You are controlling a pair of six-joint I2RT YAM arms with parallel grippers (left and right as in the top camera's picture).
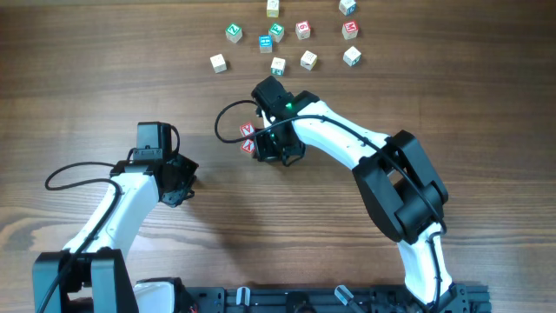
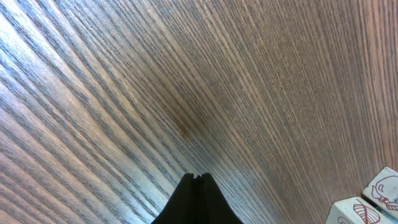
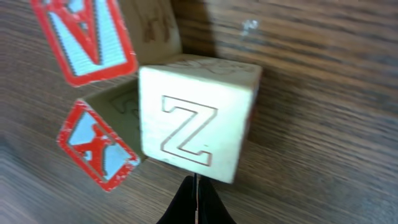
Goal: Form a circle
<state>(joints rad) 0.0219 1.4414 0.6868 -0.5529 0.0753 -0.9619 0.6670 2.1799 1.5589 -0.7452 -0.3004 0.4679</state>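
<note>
Your right fingers (image 3: pixel 194 196), pinched closed and empty, sit just behind the Z cube (image 3: pixel 186 118) dead ahead, front of the circle (image 1: pixel 249 139), its red cubes (image 3: pixel 99 146) just beyond to the left; your left fingers (image 2: pixel 198 190), also closed and empty, lie well apart.

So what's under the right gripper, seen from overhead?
The red A cube and red X cube peek out beside the right gripper; the pale Z cube is covered overhead, visible only from the wrist.

Tight cluster (image 1: pixel 248 138) of three wooden cubes: red A (image 3: pixel 84 40), red X (image 3: pixel 99 146), pale Z (image 3: pixel 196 118)
</note>
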